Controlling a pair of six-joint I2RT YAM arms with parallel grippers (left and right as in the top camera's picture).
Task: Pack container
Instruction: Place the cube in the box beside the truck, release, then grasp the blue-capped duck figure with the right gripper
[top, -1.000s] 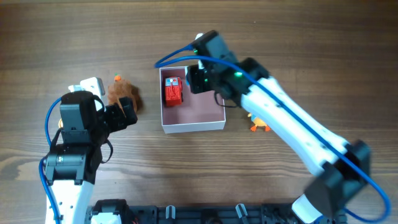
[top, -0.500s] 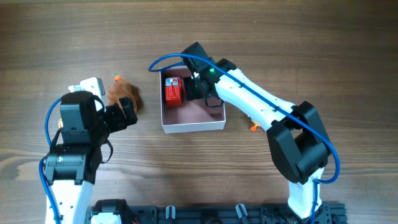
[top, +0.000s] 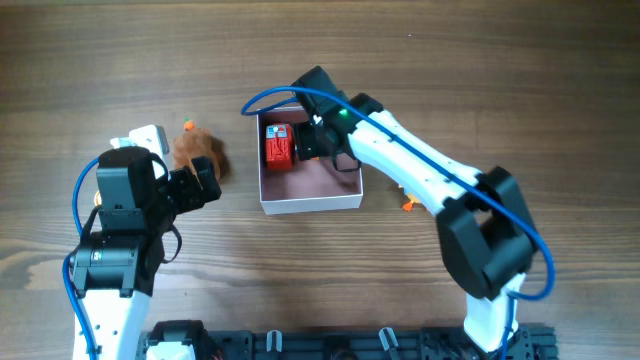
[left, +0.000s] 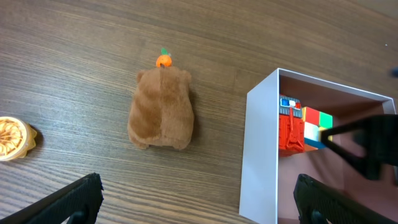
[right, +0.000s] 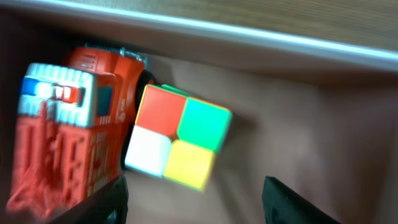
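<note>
The container (top: 312, 202) is a square white-walled box with a dusty-pink floor at the table's middle; it also shows in the left wrist view (left: 261, 149). Inside lie a red toy fire truck (top: 279, 146) (right: 62, 130) and a colour cube (right: 177, 137) (left: 316, 124) next to it. My right gripper (top: 318, 143) (right: 193, 199) is open inside the container, just over the cube. My left gripper (top: 200, 185) (left: 196, 202) is open and empty, a little short of a brown plush animal (top: 198, 152) (left: 161, 109) left of the container.
A yellow round toy (left: 12, 138) lies at the left. A white object (top: 148, 135) sits left of the plush. A small orange toy (top: 414, 202) lies right of the container, partly under the right arm. A tiny orange piece (left: 163, 60) sits beyond the plush.
The right arm lowered its gripper into the container at its back left, by the truck. The left arm has not moved.
</note>
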